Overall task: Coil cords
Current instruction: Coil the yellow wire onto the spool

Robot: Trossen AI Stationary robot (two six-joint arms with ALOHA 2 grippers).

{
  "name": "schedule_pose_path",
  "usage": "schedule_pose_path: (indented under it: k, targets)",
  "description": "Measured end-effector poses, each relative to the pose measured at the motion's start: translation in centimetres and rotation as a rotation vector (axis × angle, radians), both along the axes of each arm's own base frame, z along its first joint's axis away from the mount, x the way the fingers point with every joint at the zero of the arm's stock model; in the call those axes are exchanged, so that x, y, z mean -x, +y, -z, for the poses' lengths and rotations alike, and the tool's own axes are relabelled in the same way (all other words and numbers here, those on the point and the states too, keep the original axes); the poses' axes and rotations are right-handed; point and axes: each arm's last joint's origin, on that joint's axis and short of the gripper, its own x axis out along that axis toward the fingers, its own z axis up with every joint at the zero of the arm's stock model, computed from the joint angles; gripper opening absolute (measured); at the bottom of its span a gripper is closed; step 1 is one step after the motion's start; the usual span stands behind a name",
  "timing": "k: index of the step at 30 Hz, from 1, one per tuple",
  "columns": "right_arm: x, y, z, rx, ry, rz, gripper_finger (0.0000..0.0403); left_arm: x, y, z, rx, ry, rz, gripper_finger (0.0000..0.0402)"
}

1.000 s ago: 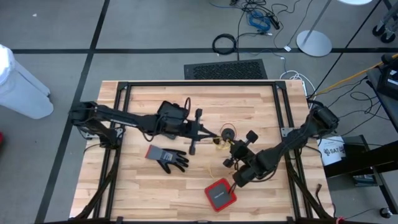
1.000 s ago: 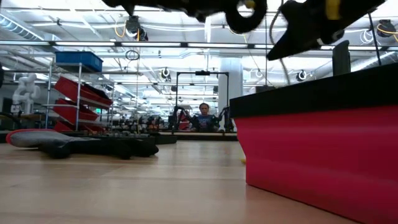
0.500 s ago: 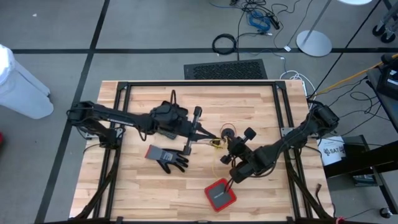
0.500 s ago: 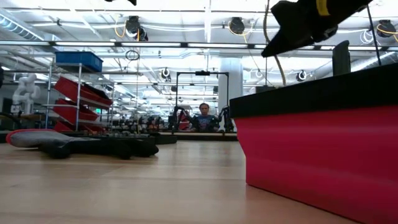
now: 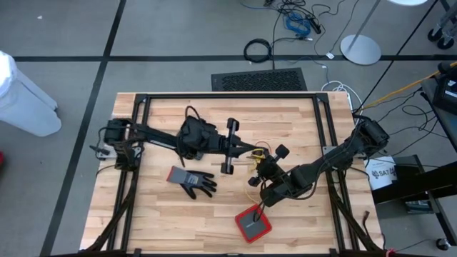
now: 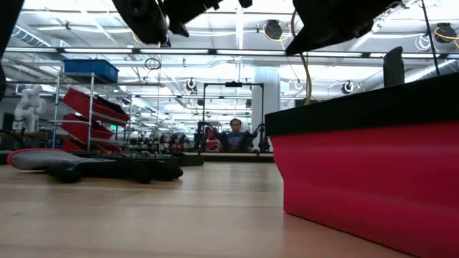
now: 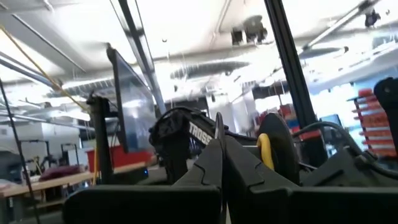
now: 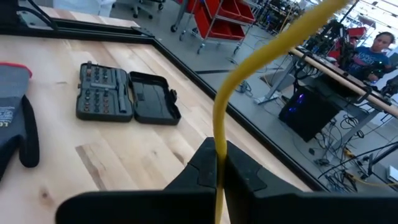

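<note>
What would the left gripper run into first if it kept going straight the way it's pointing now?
Probably the right arm's wrist. Seen from above, the left gripper, shut, points right across the table toward it, with the yellow cord close by. How high each arm sits is unclear, so it might pass by.

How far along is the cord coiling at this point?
Nothing looks finished: no neat coil lies on the table. In hand: the right gripper has its jaws shut on the yellow cord, which rises from them in a curve. The left gripper meets it mid-table, jaws shut; what it holds is unclear. Left: winding the yellow cord, then the red cord, seen only as a thin strand by the grippers.
</note>
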Motion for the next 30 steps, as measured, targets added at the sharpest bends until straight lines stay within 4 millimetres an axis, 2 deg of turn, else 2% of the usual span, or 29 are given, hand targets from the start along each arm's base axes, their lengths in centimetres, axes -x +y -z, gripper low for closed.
schedule_pose_path:
  k: [4, 8, 11, 16, 24, 27, 30]
  targets:
    - [0.0, 0.0, 0.0, -0.002, 0.004, -0.003, 0.0017, -0.4, 0.6, 1.1, 0.031, -0.047, 0.000, 0.0000]
    - [0.0, 0.1, 0.0, -0.008, 0.000, -0.007, 0.0061, -0.3, 1.1, 1.6, 0.072, -0.145, -0.004, 0.0000]
    - [0.1, 0.3, 0.1, -0.018, 0.010, -0.024, 0.0092, -0.3, 1.4, 1.7, 0.087, -0.148, -0.030, 0.0000]
    - [1.2, 2.1, 0.0, -0.010, 0.026, -0.094, 0.0123, -0.3, 1.9, 1.7, 0.087, -0.151, -0.043, 0.0000]
    - [3.7, 5.6, -0.5, 0.113, 0.033, -0.197, 0.0106, -0.3, 2.0, 1.7, 0.087, -0.152, -0.052, 0.0000]
    - [4.2, 5.7, -1.0, 0.141, -0.063, -0.136, 0.0091, -0.3, 2.0, 1.7, 0.083, -0.152, -0.054, 0.0000]
    - [4.3, 4.8, -1.6, 0.114, -0.119, -0.091, 0.0078, -0.3, 1.9, 1.7, 0.084, -0.152, -0.052, 0.0000]
